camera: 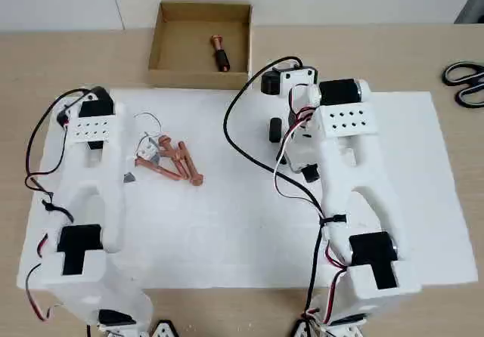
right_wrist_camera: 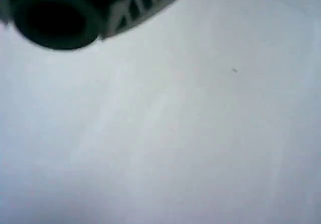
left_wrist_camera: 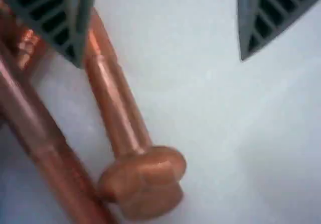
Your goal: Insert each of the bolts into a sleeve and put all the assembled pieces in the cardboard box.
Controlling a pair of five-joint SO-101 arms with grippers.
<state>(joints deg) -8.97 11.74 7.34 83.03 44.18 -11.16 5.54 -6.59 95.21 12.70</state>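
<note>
Several copper bolts (camera: pixel 178 162) lie in a loose bunch on the white mat (camera: pixel 242 231). My left gripper (camera: pixel 147 152) is at their left end, low over them. Its grey fingers (left_wrist_camera: pixel 65 13) stand open, and one bolt (left_wrist_camera: pixel 125 128) lies between them with its round head towards the camera. A second bolt (left_wrist_camera: pixel 40 143) lies alongside. My right gripper (camera: pixel 281 129) is right of the mat's middle, shut on a black sleeve (right_wrist_camera: pixel 55 20) seen end-on beside one finger (right_wrist_camera: pixel 145 0). The cardboard box (camera: pixel 168 56) at the back holds one bolt-in-sleeve piece (camera: pixel 219 53).
A small dark part (camera: pixel 310 173), perhaps another sleeve, lies on the mat under the right arm. Scissors (camera: pixel 465 80) rest on the wooden table at the far right. Loose arm cables (camera: pixel 242 137) loop across the mat between the arms.
</note>
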